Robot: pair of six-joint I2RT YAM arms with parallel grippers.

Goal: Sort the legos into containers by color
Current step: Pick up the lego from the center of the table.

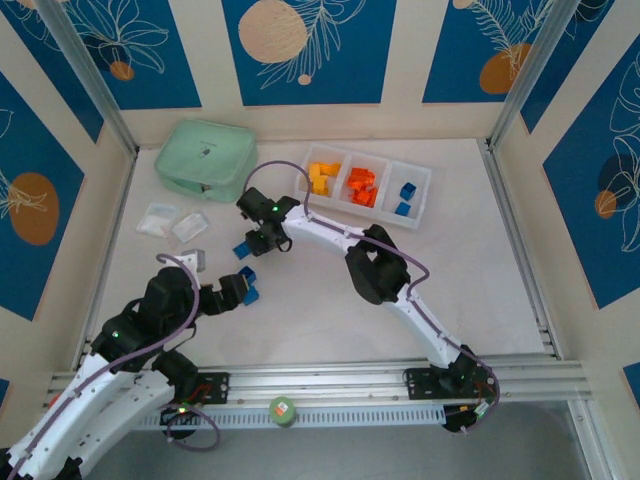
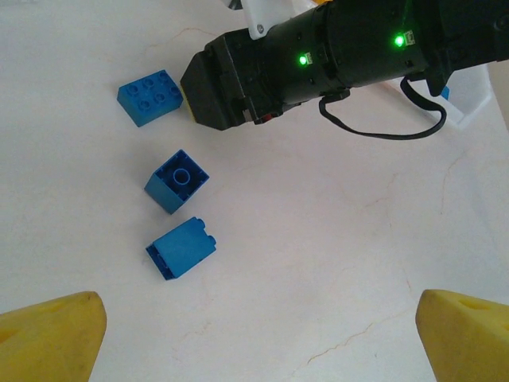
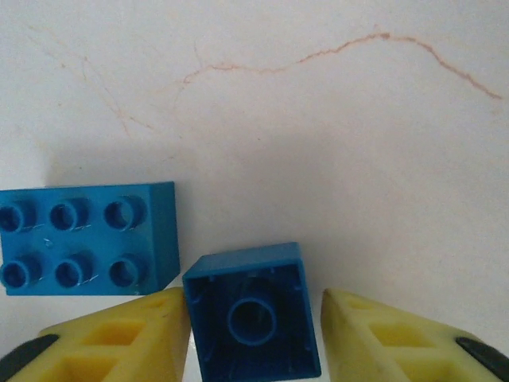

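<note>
Most serious to fear: knocking the right gripper (image 3: pixel 254 302) against the left arm (image 1: pixel 130 340). Working very close together here, with the black body of the right one just ahead of the fingertips of the left gripper (image 2: pixel 258 334), hanging wide open and empty. Safer to lift straight up before swinging away.

Next, missing the tray (image 1: pixel 422 200), placed behind the right wrist and beyond its own forearm. Holding yellow-orange, red-orange and blue pieces in three neighbouring compartments. Easy to mix colours by releasing early, or to bounce the piece over the low wall.

Nearest of all, losing the grip. Set narrow around one blue brick (image 3: pixel 250 318), hollow side facing the wrist, between the yellow fingers (image 3: pixel 159 318): touching on one side, leaving a thin line of table on the other. Not yet clamped firmly. If taken off-centre, likely to twist out in the lift. Likely also to drag the six-stud blue brick (image 3: pixel 83 239), lying just beside the left finger.

Around all this, blue wall panels (image 1: pixel 300 50) with pale leaf drawings. Below, a pale stone-look table (image 1: pixel 330 320), smooth, with thin reddish veins (image 3: pixel 358 48); probably slippery for small plastic. On the side of the hand away from the tray, a mint green box (image 1: pixel 205 160) and clear bags (image 1: pixel 158 220), not part of the sorting.
</note>
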